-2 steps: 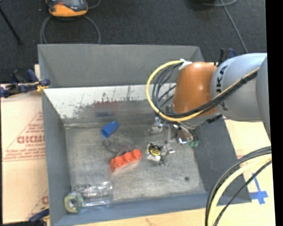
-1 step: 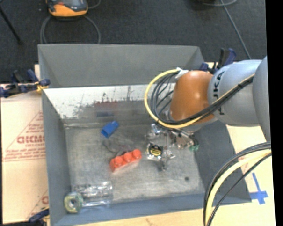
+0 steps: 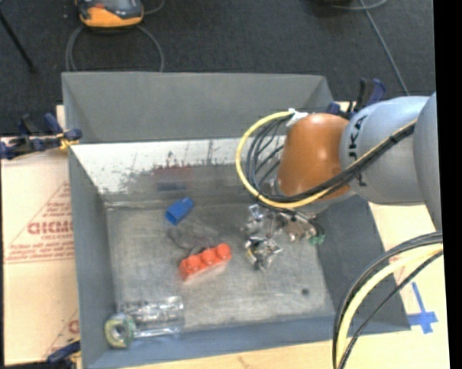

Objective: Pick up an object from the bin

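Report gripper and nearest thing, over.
Gripper inside bin, right of centre. Orange block just left, apart from it. Nothing between them.

Your arm [image 3: 394,146] is reaching in from the right, with its orange wrist cover [image 3: 312,155] tipping down and to the left. Yellow and black cables [image 3: 249,160] are looping around it. Your gripper [image 3: 261,243] is hanging below the wrist, pointing downward.

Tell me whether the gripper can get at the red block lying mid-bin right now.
Probably yes. The gripper hangs close beside the red block, with bare bin floor between them; the blue piece lies apart, nearer the back wall.
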Available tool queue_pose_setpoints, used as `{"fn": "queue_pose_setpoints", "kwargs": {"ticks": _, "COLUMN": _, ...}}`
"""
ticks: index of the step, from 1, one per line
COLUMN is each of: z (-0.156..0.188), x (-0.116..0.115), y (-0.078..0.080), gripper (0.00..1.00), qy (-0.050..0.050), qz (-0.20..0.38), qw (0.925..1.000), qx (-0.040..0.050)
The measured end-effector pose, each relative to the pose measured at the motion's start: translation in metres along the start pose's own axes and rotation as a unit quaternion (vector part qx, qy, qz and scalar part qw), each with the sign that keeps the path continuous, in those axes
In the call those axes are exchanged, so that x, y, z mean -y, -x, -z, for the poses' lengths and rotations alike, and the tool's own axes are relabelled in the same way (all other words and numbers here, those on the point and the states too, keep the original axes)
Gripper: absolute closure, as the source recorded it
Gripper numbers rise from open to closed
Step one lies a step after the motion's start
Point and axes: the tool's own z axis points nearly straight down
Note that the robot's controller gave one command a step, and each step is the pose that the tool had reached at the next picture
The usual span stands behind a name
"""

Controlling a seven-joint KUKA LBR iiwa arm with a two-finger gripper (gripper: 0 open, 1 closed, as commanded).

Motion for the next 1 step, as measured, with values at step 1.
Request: {"fn": "queue_pose_setpoints", "kwargs": {"ticks": 1, "z": 0.2162, "x": 0.0185, "y": -0.0302, "gripper": 1.00, "qy": -0.001, "qz": 0.051, "qw": 0.9987, "qx": -0.0010}}
